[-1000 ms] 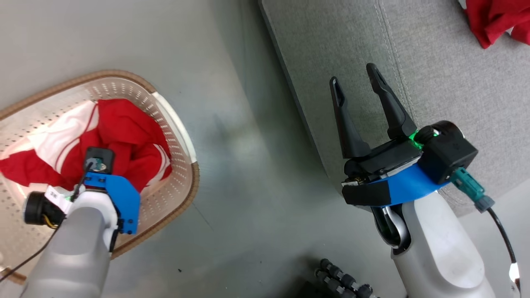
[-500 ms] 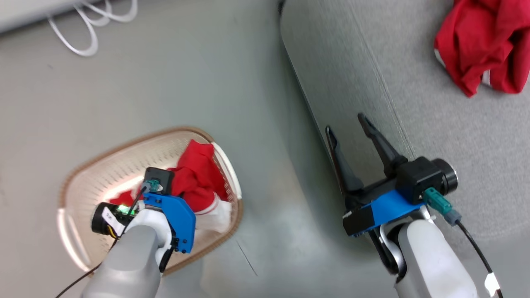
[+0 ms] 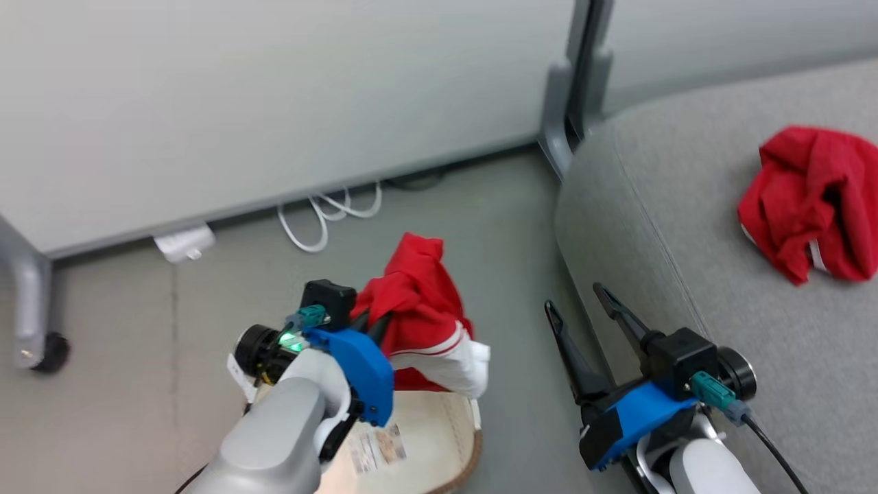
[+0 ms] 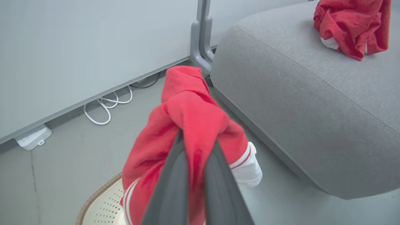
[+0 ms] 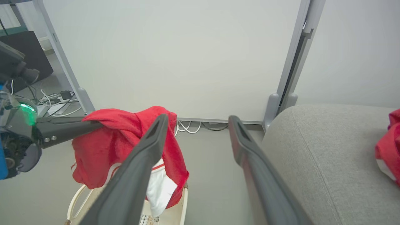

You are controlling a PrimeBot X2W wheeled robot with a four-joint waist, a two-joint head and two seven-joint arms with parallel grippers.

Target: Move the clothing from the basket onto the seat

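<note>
Label (image 3: 376, 447) on basket (image 3: 432, 429) btm, print too blurry, unreadable

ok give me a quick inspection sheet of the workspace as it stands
surface: smooth grey floor
job's things: one red garment hangs over the basket; second red garment lies on the grey seat
clutter: white power block on the floor
grippers: left jaws shut on the hanging garment; right jaws open, empty, near the seat's side
cables: white cable loops on the floor under the partition panel
surroundings: pale partition panel, grey post, castor
</note>
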